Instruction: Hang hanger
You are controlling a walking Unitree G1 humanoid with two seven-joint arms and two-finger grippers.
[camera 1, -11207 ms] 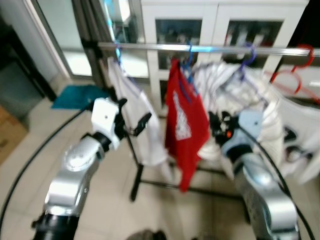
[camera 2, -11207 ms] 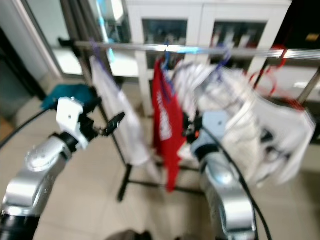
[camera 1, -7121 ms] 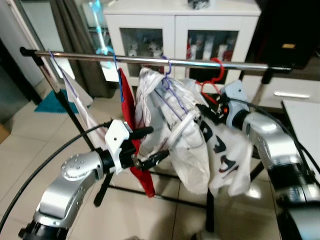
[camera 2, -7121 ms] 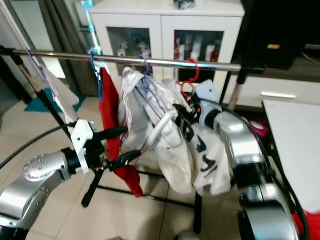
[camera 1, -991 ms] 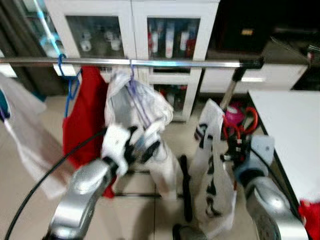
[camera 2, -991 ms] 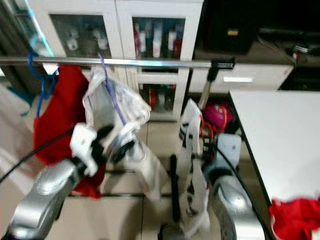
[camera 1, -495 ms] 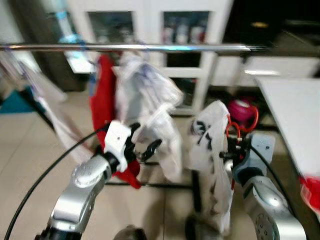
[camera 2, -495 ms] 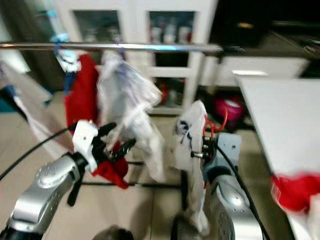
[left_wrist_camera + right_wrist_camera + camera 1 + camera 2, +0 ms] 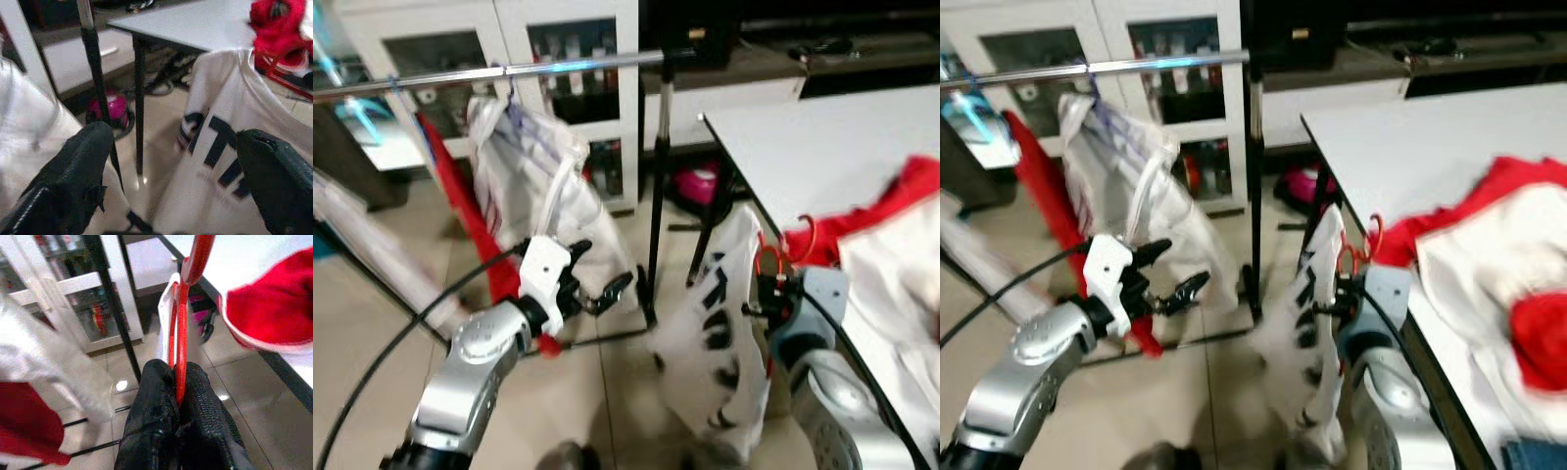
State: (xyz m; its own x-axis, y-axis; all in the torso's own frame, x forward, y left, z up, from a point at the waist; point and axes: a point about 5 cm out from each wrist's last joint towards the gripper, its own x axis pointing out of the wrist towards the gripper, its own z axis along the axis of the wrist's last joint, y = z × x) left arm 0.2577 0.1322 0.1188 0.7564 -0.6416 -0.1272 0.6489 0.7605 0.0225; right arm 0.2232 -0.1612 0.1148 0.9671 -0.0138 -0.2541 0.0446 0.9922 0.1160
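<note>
Gripping the red hanger (image 9: pixel 182 333) between closed fingers, the right hand (image 9: pixel 178 396) carries a white printed shirt (image 9: pixel 720 343) draped below it. Beside it stands the white table (image 9: pixel 803 147); the left hand (image 9: pixel 597 284) hovers open, nearer the clothes rail (image 9: pixel 509 70).

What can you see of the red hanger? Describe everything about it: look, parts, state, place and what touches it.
The red hanger is thin and glossy, probably plastic. Its curved hook stands uppermost and its neck is pinched between the shut fingers of the right gripper. A white shirt with dark lettering hangs from it, draping down toward the tiled floor. It is held low beside the white table, away from the rail, which it does not touch.
</note>
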